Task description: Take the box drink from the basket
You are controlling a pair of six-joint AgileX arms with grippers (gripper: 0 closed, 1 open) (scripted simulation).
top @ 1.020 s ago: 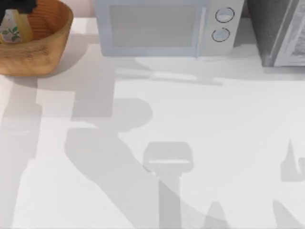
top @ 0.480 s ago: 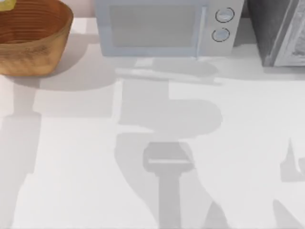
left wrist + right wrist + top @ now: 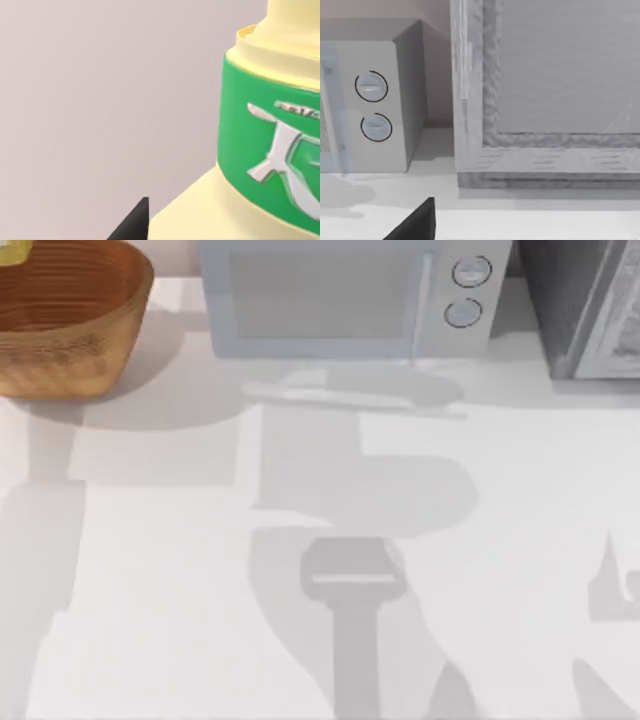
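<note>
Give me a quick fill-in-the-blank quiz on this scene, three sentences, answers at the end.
1. In the top view, the basket stands to the ____ of the microwave.
2. The microwave has ____ round dials.
3. In the left wrist view, the box drink carries a label band coloured ____.
Missing words: left; two; green.

Basket (image 3: 70, 325) cut by top view's left and upper edges; box drink (image 3: 12, 250) mostly cropped there.
</note>
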